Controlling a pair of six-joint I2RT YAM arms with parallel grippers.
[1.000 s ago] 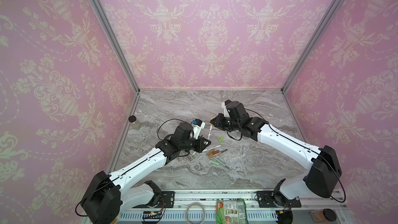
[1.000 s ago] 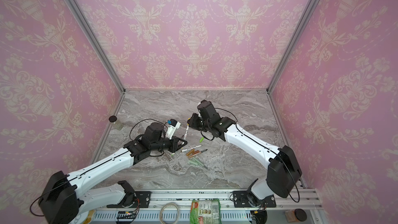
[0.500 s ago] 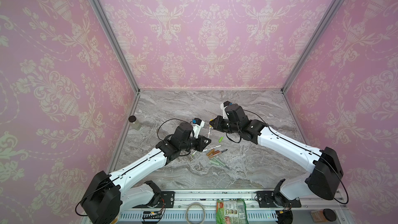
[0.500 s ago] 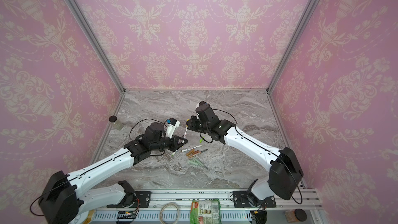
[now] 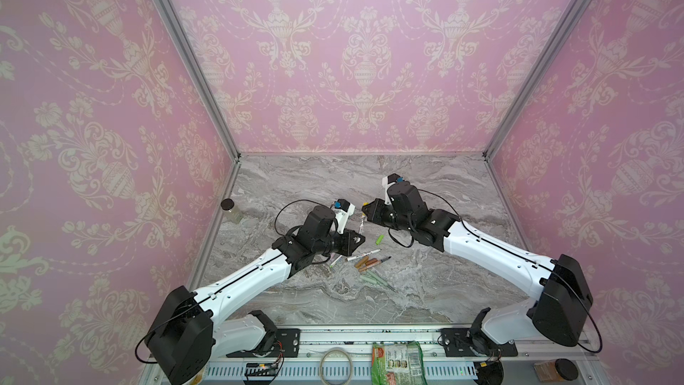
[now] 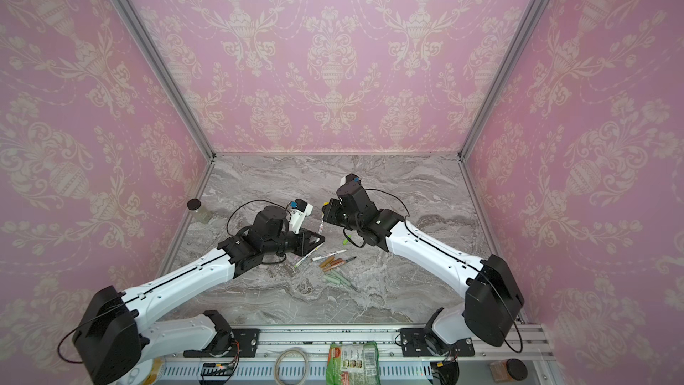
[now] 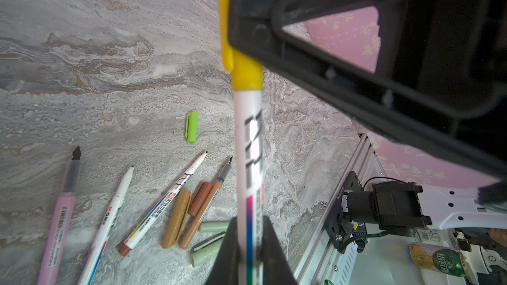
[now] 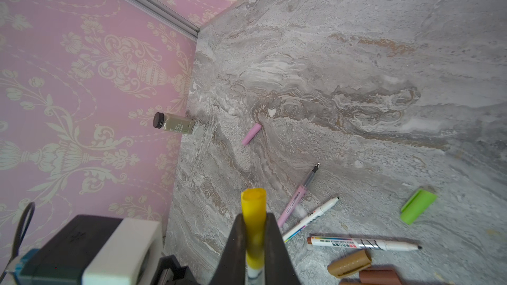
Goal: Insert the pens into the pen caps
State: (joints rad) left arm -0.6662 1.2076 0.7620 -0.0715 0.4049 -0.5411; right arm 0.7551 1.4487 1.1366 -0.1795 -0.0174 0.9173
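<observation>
The fingers (image 7: 229, 253) of my left gripper (image 7: 248, 223) were pinched tight on the white pen (image 7: 251, 143). My right gripper (image 8: 253, 217) was clamped on the yellow cap (image 8: 253, 204), which sat over that pen's end. The joined pair hung above the table (image 5: 425, 290), just left of the bright green cap (image 5: 379, 239) in both top views. The loose pens (image 5: 364, 253) lay near that cap, on its front side.

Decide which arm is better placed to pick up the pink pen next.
Left, probably. The pink pen lies on the left arm's side, close to its jaws; the right jaws sit farther back. But left is shut on the white pen and right on its yellow cap, so left must release first.
</observation>
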